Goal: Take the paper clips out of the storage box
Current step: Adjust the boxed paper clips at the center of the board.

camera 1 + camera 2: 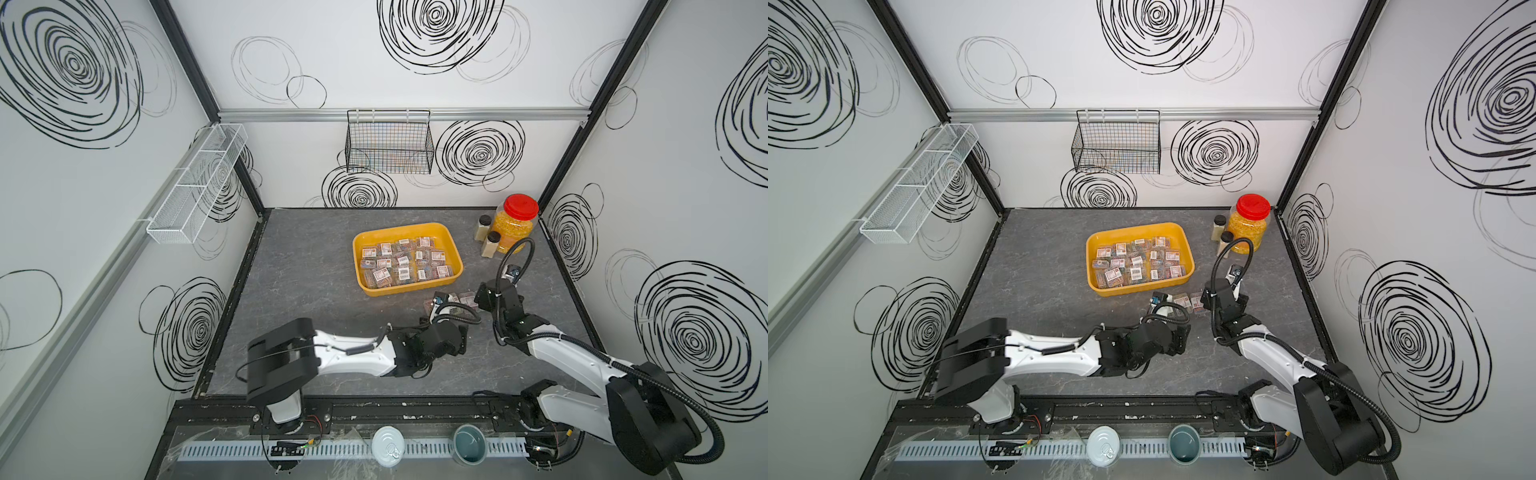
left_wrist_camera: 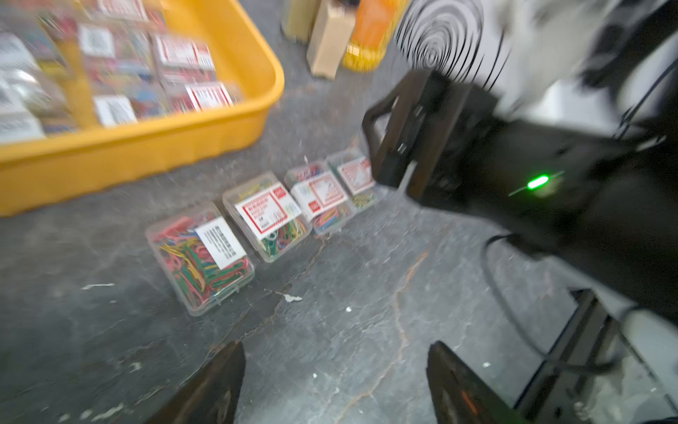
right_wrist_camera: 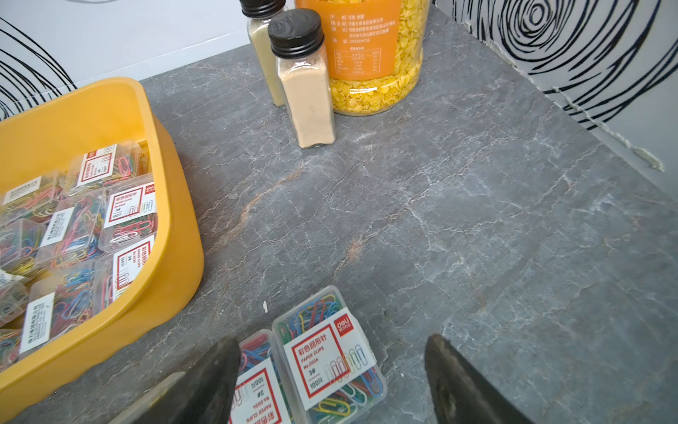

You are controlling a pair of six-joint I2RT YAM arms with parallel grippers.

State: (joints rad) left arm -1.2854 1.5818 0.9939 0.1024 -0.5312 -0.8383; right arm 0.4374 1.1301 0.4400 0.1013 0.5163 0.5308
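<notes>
While the grey marbled tabletop [image 1: 311, 270] fills the floor of the cell, both arms reach over its near half in both top views. The left arm [image 1: 353, 353] lies low across the middle, and the right arm [image 1: 561, 349] bends in from the near right corner. The storage box [image 1: 415, 226], a shallow yellow tray, sits near the middle of the table. It is crowded with paper clips [image 1: 403, 264] in clear labelled cases, some flat and some tilted against each other. A red-lidded jar [image 1: 515, 224] of yellow flakes stands in the back right corner, with two small black-capped bottles [image 1: 490, 243] just beside it on the box's side. The left gripper [image 2: 334, 381] is over bare table, its jaws wide apart with nothing between them. The right gripper [image 3: 334, 381] is spread as well. One case lies on the table in its gap, touched by neither finger, and a second is partly hidden behind one finger. On the tabletop just outside the box's near right corner, four cases [image 2: 264, 216] rest side by side in a row.
</notes>
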